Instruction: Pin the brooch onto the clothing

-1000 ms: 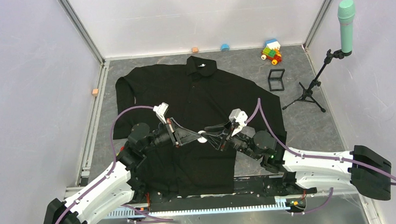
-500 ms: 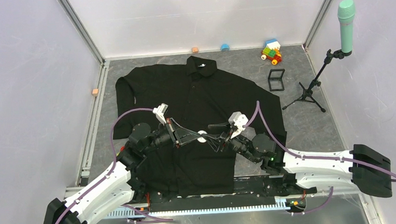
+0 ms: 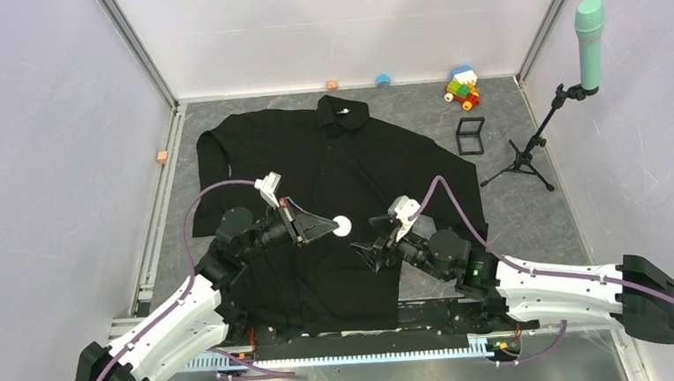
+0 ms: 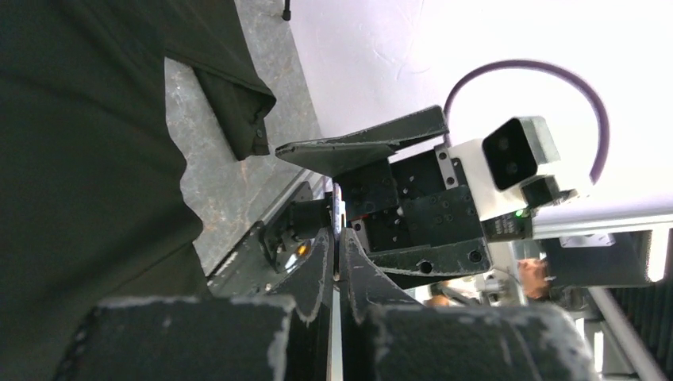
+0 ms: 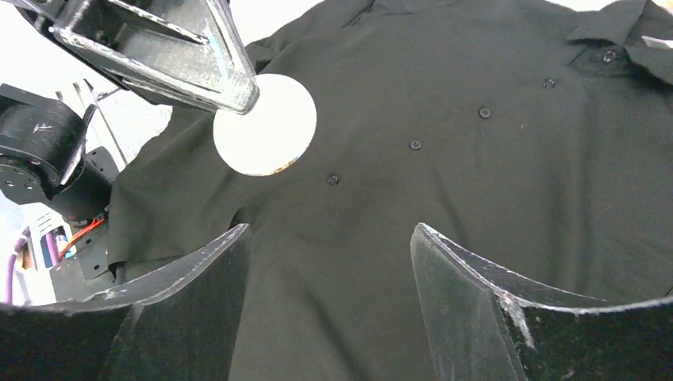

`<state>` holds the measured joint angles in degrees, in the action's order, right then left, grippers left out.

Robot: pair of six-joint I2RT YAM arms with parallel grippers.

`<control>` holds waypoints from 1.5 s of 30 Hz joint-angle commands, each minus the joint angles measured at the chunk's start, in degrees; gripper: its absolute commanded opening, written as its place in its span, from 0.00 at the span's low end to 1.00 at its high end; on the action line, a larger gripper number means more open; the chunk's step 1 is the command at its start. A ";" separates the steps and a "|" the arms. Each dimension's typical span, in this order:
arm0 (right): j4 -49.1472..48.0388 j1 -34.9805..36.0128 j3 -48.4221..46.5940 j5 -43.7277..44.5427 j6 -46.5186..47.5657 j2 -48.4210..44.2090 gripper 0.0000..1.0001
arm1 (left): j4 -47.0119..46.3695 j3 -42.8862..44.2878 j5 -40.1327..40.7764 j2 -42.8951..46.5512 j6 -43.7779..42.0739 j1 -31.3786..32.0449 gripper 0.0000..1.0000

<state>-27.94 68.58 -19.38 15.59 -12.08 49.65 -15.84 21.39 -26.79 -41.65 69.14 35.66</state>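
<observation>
From above, the left gripper [image 3: 330, 227] has its fingers pressed together on the edge of the brooch [image 3: 343, 226], a small pale disc that sticks out past the fingertips. It is held over the middle of the shirt [image 3: 349, 154], which lies spread flat on the grey table [image 3: 529, 205] with its collar towards the far wall. The right gripper [image 3: 374, 235] faces the brooch from the right, jaws spread, near the disc but not touching it. Nothing lies between them. Well off to the right are a small black frame box [image 3: 471, 135], a toy of coloured blocks [image 3: 462, 87] and a green microphone [image 3: 589, 29] on a black stand. A small orange block [image 3: 162, 155] sits by the left rail.

The left wrist camera looks along its own two fingers [image 4: 317, 274], closed with only a thin gap between them. The brooch [image 4: 339, 208] shows edge-on as a pale sliver at their tips. Beyond it is the right gripper, one finger above the sliver and one below, with its white camera housing [image 4: 516, 151] behind. The shirt fills the left of this view.

In the right wrist view, its own fingers [image 5: 182, 278] stand wide apart at the bottom edge, holding nothing. The brooch [image 5: 264, 125] hangs up and to the left of them, pinched at its upper left rim by the left gripper's tips. The button line of the shirt [image 5: 476, 159] runs behind it.
</observation>
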 commanded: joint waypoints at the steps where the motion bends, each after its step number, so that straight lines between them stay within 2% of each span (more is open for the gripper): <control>1: 5.67 -3.48 -5.85 -6.10 -4.29 -0.98 0.80 | 6.36 6.27 -4.05 0.48 -14.69 -0.49 0.02; 4: 5.44 -13.34 -6.87 -23.65 -10.19 -1.83 0.80 | 15.30 10.27 -6.48 0.96 -25.32 -0.50 0.02; 7: 6.11 -20.21 -9.52 -38.85 -13.69 -0.25 0.79 | 20.71 12.73 -11.72 0.51 -31.42 -0.49 0.02; 11: 6.79 -24.01 -13.77 -51.87 -17.27 3.94 0.73 | 24.71 14.53 -17.94 -1.83 -35.93 -0.41 0.02; 14: 4.52 -24.81 -14.62 -57.16 -19.69 5.63 0.71 | 26.08 14.61 -19.34 -1.65 -37.69 -0.40 0.02; 18: 2.98 -24.74 -14.96 -60.20 -22.10 8.47 0.65 | 25.91 14.58 -20.60 -1.50 -37.87 -0.42 0.02; 28: -15.49 -24.25 -10.40 -63.97 -33.59 13.98 0.48 | 22.52 14.38 -24.61 -2.91 -36.20 -0.30 0.02; 40: -13.94 -22.52 -10.72 -63.72 -31.61 18.04 0.39 | 20.47 13.21 -25.68 -2.06 -34.73 -0.27 0.02; 45: -14.77 -21.99 -10.64 -63.23 -31.78 18.37 0.27 | 20.05 12.88 -25.86 -1.86 -34.39 -0.22 0.02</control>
<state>-39.59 46.06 -30.09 -47.55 -43.88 67.61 7.03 34.11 -50.17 -44.34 34.85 35.38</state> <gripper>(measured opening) 0.313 0.040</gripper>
